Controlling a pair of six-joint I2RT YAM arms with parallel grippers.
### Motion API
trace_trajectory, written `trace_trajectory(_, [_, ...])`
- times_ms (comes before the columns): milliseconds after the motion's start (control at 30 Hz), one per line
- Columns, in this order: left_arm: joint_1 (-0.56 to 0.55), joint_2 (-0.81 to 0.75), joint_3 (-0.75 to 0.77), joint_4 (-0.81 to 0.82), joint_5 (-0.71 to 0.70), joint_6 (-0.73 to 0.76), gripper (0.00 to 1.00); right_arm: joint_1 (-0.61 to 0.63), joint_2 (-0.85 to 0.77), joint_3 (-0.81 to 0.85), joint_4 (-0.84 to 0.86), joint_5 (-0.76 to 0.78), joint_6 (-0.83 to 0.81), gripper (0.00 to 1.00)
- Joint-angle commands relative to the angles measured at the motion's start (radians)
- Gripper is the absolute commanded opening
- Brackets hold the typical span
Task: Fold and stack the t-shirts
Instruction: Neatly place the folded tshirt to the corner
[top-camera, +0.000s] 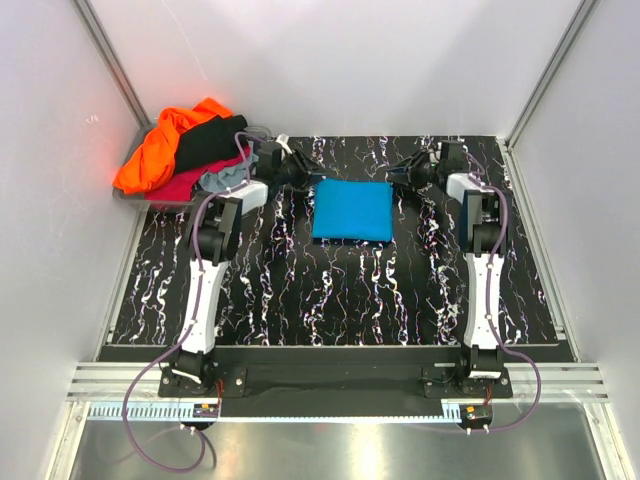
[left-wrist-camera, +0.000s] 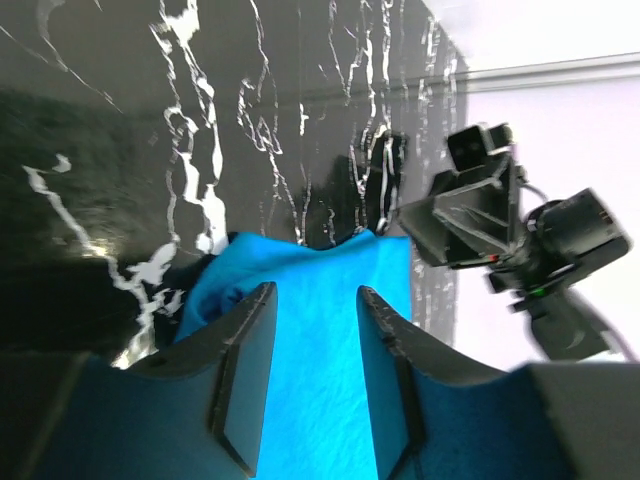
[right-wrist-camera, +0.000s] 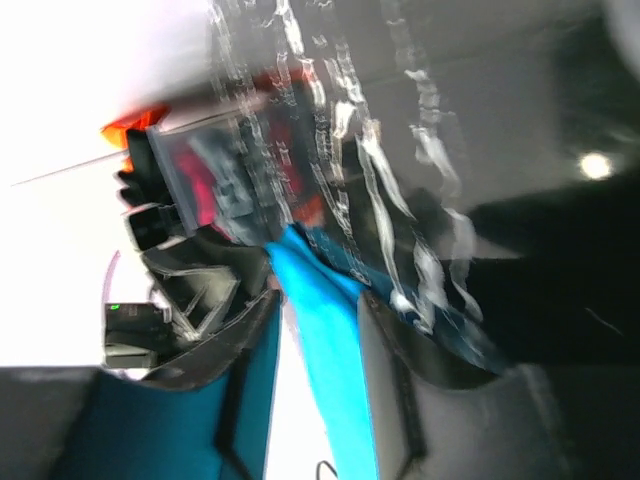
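Turquoise-blue cloth t-shirt (top-camera: 351, 210), folded to a flat rectangle, is laid between the grippers. The left gripper (left-wrist-camera: 315, 295) is held off its far-left corner and the right gripper (right-wrist-camera: 318, 300) off its far-right, equally near, both with fingers parted and empty. Crumpled orange, black and crimson t-shirts (top-camera: 185, 150) are heaped beyond its left edge.

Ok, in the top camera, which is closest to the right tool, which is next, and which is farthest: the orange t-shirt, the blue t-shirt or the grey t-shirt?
Counting from the right tool:
1. blue t-shirt: folded flat in the middle, right beside the tool.
2. grey t-shirt: over on the left side.
3. orange t-shirt: far-left corner, by the wall.
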Motion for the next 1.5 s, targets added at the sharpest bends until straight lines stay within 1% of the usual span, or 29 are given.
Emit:
trace_trajectory(0, [0.017, -0.145, 0.046, -0.153, 0.058, 0.134, 0.43, -0.02, -0.123, 0.1, -0.281, 0.045, -0.2, 0.47])
trace_trajectory(67, [0.02, -0.188, 0.002, -0.182, 0.073, 0.139, 0.43, -0.029, -0.187, 0.117, -0.439, 0.073, -0.324, 0.48])
trace_trajectory(100, [0.018, -0.219, -0.023, -0.19, 0.072, 0.139, 0.43, -0.032, -0.212, 0.102, -0.469, 0.088, -0.346, 0.49])
trace_trajectory(133, [0.012, -0.272, -0.081, -0.187, 0.07, 0.137, 0.43, -0.033, -0.267, 0.079, -0.487, 0.092, -0.366, 0.49])
trace_trajectory(200, [-0.017, -0.328, -0.138, -0.161, 0.07, 0.133, 0.43, -0.02, -0.321, -0.022, -0.492, 0.079, -0.394, 0.49])
trace_trajectory(233, [-0.032, -0.373, -0.197, -0.146, 0.073, 0.128, 0.43, -0.01, -0.369, -0.054, -0.492, 0.076, -0.4, 0.49])
trace_trajectory(333, [-0.09, -0.406, -0.311, -0.068, 0.087, 0.093, 0.41, 0.041, -0.426, -0.169, -0.469, 0.047, -0.426, 0.47])
trace_trajectory(367, [-0.116, -0.409, -0.339, -0.017, 0.09, 0.081, 0.39, 0.065, -0.431, -0.223, -0.434, 0.029, -0.409, 0.38])
trace_trajectory(400, [-0.129, -0.408, -0.363, 0.003, 0.096, 0.069, 0.38, 0.076, -0.436, -0.251, -0.417, -0.006, -0.4, 0.31])
trace_trajectory(467, [-0.152, -0.394, -0.418, 0.034, 0.101, 0.055, 0.34, 0.101, -0.434, -0.329, -0.353, -0.042, -0.389, 0.21])
trace_trajectory(533, [-0.161, -0.389, -0.469, 0.052, 0.099, 0.064, 0.33, 0.116, -0.433, -0.381, -0.319, -0.071, -0.386, 0.18])
trace_trajectory(567, [-0.164, -0.374, -0.486, 0.072, 0.102, 0.067, 0.33, 0.116, -0.43, -0.442, -0.26, -0.083, -0.366, 0.16])
trace_trajectory(633, [-0.161, -0.35, -0.512, 0.077, 0.113, 0.094, 0.31, 0.113, -0.405, -0.481, -0.228, -0.12, -0.369, 0.15])
trace_trajectory(700, [-0.15, -0.319, -0.512, 0.035, 0.11, 0.13, 0.31, 0.103, -0.385, -0.509, -0.227, -0.151, -0.386, 0.15])
trace_trajectory(800, [-0.118, -0.302, -0.515, -0.003, 0.133, 0.156, 0.3, 0.055, -0.403, -0.578, -0.228, -0.128, -0.4, 0.15])
trace_trajectory(833, [-0.112, -0.312, -0.518, -0.006, 0.136, 0.171, 0.29, 0.034, -0.419, -0.593, -0.231, -0.123, -0.424, 0.15])
trace_trajectory(933, [-0.107, -0.371, -0.506, -0.102, 0.131, 0.231, 0.31, 0.018, -0.488, -0.642, -0.25, -0.114, -0.441, 0.16])
trace_trajectory(967, [-0.109, -0.388, -0.512, -0.113, 0.138, 0.228, 0.31, -0.009, -0.506, -0.638, -0.291, -0.108, -0.469, 0.16])
trace_trajectory(1033, [-0.11, -0.449, -0.537, -0.112, 0.145, 0.202, 0.32, -0.008, -0.548, -0.619, -0.369, -0.077, -0.51, 0.16])
trace_trajectory(1067, [-0.114, -0.469, -0.546, -0.112, 0.142, 0.196, 0.33, -0.008, -0.56, -0.61, -0.376, -0.077, -0.507, 0.16])
trace_trajectory(1167, [-0.112, -0.53, -0.604, -0.126, 0.11, 0.185, 0.34, 0.012, -0.594, -0.599, -0.38, -0.076, -0.486, 0.17])
trace_trajectory(1233, [-0.111, -0.532, -0.618, -0.141, 0.098, 0.196, 0.35, 0.072, -0.586, -0.578, -0.38, -0.074, -0.481, 0.18])
trace_trajectory(1267, [-0.106, -0.515, -0.627, -0.143, 0.104, 0.196, 0.34, 0.107, -0.566, -0.569, -0.38, -0.077, -0.48, 0.21])
trace_trajectory(1333, [-0.101, -0.492, -0.638, -0.146, 0.104, 0.206, 0.34, 0.136, -0.537, -0.55, -0.377, -0.079, -0.478, 0.23])
trace_trajectory(1367, [-0.1, -0.469, -0.633, -0.155, 0.099, 0.22, 0.34, 0.145, -0.522, -0.55, -0.376, -0.065, -0.48, 0.26])
trace_trajectory(1467, [-0.098, -0.449, -0.621, -0.216, 0.089, 0.275, 0.33, 0.149, -0.48, -0.562, -0.374, -0.04, -0.49, 0.29])
